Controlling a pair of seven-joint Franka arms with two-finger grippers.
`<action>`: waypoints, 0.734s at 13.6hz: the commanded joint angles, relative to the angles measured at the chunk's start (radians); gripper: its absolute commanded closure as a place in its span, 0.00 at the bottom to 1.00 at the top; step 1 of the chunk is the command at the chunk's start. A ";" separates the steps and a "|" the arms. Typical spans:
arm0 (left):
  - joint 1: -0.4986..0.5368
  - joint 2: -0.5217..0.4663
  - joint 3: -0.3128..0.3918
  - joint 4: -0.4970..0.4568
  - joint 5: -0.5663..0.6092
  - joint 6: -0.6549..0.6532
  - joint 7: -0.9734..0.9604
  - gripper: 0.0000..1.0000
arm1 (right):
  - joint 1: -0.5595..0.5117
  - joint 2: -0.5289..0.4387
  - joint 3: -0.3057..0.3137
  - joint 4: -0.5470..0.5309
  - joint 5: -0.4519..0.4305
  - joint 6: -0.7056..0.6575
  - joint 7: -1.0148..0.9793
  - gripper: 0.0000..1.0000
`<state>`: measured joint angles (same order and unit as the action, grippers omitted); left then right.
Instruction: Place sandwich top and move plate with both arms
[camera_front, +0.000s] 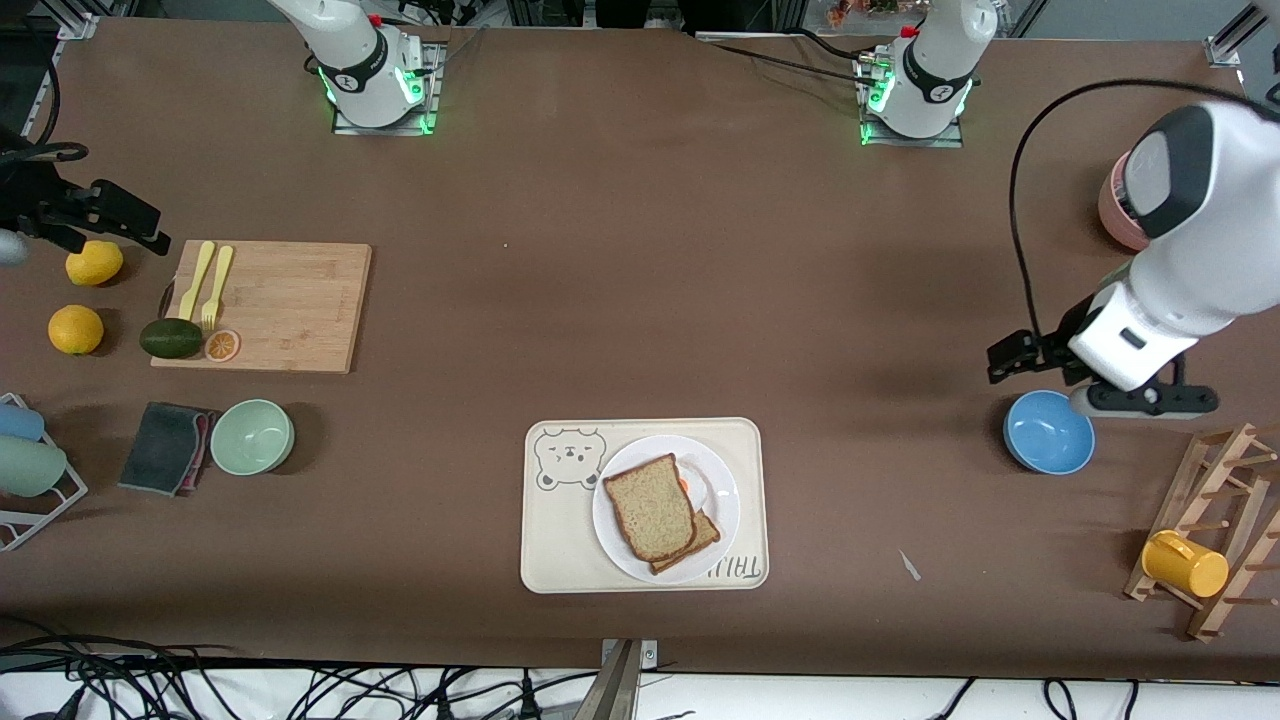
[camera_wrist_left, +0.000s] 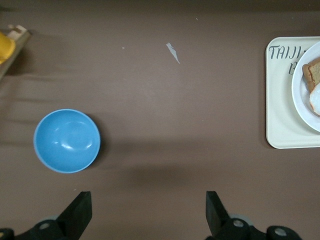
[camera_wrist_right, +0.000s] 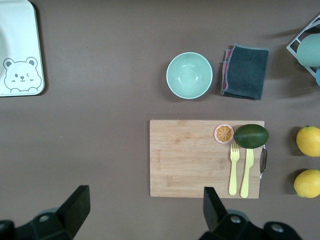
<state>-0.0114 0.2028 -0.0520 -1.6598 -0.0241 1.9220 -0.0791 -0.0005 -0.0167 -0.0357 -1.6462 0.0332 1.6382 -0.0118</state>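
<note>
The speckled brown bread slice (camera_front: 650, 507) already lay on the round white plate (camera_front: 722, 510), at the cream tray's (camera_front: 560, 550) three o'clock. Left gripper (camera_wrist_left: 146, 212) over the blue bowl (camera_front: 1048, 432) and right gripper (camera_wrist_right: 142, 212) over the wooden board (camera_wrist_right: 190, 160) hung with fingers spread; uneven lifting could tip the plate.

A: Arm finish as observed?
B: Glossy white shells are noted on both arms (camera_front: 1190, 270), with black bands at the joints. Green lights are seen at each base (camera_front: 912, 105).
A: Cabling, grippers?
B: A black cable is looped above the left arm; gripper fingers (camera_wrist_left: 80, 212) are black.
</note>
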 joint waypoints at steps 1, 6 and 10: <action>0.030 -0.086 -0.006 -0.028 0.036 -0.049 -0.024 0.00 | -0.016 -0.012 0.016 -0.006 -0.006 -0.001 0.006 0.00; 0.038 -0.143 -0.006 0.009 0.036 -0.133 -0.031 0.00 | -0.016 -0.012 0.016 -0.006 -0.006 -0.001 0.006 0.00; 0.038 -0.145 -0.006 0.107 0.035 -0.215 -0.031 0.00 | -0.016 -0.012 0.016 -0.006 -0.006 -0.001 0.007 0.00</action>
<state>0.0243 0.0604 -0.0521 -1.6017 -0.0197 1.7530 -0.0948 -0.0005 -0.0167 -0.0356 -1.6462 0.0332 1.6382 -0.0118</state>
